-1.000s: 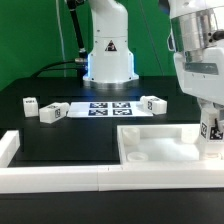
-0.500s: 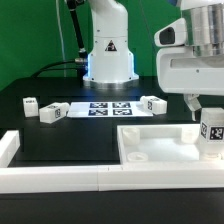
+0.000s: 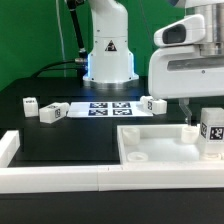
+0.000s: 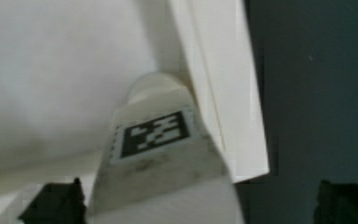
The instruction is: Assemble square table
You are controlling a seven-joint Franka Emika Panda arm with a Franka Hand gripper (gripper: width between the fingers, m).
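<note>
The white square tabletop slab (image 3: 160, 146) lies at the exterior view's right, against the front wall. One white tagged leg (image 3: 211, 133) stands upright on its near right corner; it also fills the wrist view (image 4: 158, 150), beside the slab's raised edge (image 4: 220, 90). My gripper (image 3: 207, 108) hangs just above that leg, open, with the dark fingertips (image 4: 55, 203) wide apart on either side and not touching it. Three more legs lie loose on the table: two at the left (image 3: 30, 104) (image 3: 52, 113) and one near the middle (image 3: 152, 104).
The marker board (image 3: 100, 108) lies flat between the loose legs. A long low white border wall (image 3: 60, 178) runs along the front, with a raised end at the left (image 3: 8, 147). The robot's base (image 3: 108, 55) stands at the back.
My gripper has opened wider, staying at about the same height. The leg stays standing on the slab's corner.
</note>
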